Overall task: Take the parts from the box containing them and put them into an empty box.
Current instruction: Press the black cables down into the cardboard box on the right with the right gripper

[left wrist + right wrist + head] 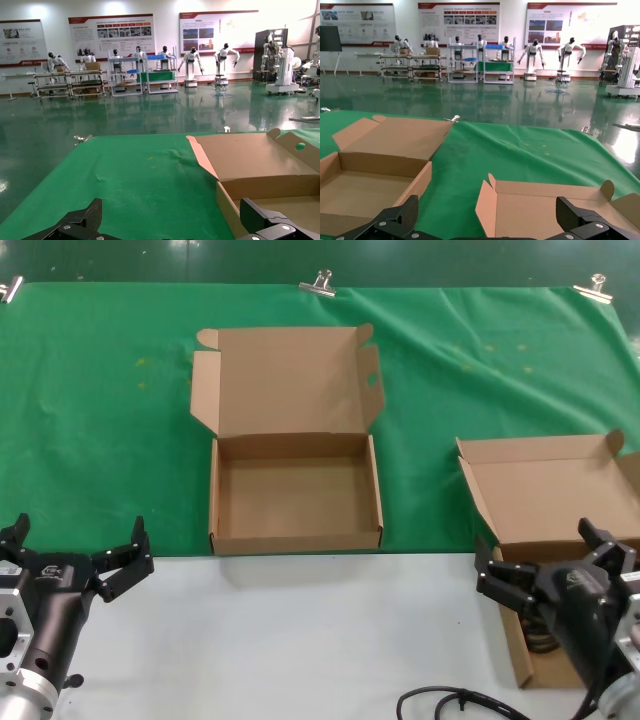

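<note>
The box containing the parts point(556, 488) lies open at the right, its plain lid laid back. A dark looped cord bundle point(541, 634) shows in it, mostly hidden under my right gripper point(537, 548), which is open just above the box's front part. In the right wrist view my right gripper point(487, 215) faces that box's lid point(545, 212). The empty box point(296, 540) with winged lid stands open at the centre; it also shows in the right wrist view point(370, 170). My left gripper point(80, 530) is open and empty at the front left, with the empty box point(260, 165) beside it.
A green cloth point(100, 420) covers the back of the table, held by metal clips point(318, 283). The front strip is bare white table point(300, 640). A thicker black cable point(455, 702) lies at the front edge by the right arm.
</note>
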